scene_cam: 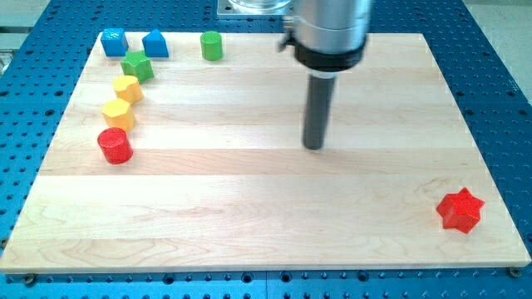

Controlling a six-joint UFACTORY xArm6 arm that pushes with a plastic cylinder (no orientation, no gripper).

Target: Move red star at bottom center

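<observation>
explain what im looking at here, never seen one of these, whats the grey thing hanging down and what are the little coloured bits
There is one picture, from a single camera looking down at a slant onto a wooden board that sits on a blue perforated table.

The grey cylinder coming in from the view's top is the end of a robot arm. It has no hand. It ends in a straight dark rod, and the rod's lower end, the tip, slides on the board to push things. Nothing is held.

The coloured bits are small blocks. Near the view's top left are two blue blocks, a green cylinder, a green star, two yellow blocks and a red cylinder. A red star sits alone at the bottom right.

The tip stands near the middle, touching no block, with the red star well off to its lower right.
</observation>
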